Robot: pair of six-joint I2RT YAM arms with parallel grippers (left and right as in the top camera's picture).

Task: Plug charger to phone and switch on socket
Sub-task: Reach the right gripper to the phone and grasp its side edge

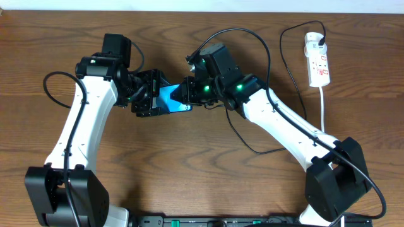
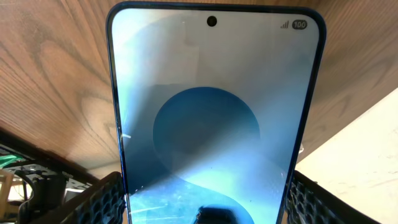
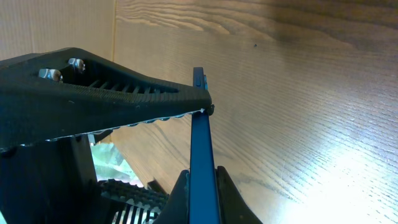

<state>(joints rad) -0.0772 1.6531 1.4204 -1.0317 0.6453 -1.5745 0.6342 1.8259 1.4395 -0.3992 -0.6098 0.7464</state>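
Our left gripper (image 1: 149,96) clamps the phone (image 1: 172,99) by its long edges, presenting its end to our right gripper (image 3: 202,109). Those fingers are pinched closed there. The charger (image 1: 287,63) trails from the socket (image 1: 317,60), its tip unseen.

I see the phone (image 1: 173,99) between the left gripper (image 1: 148,101) and right gripper (image 1: 189,93), over mid-surface (image 1: 189,176); the power strip (image 1: 317,61) lies far right, at the back.
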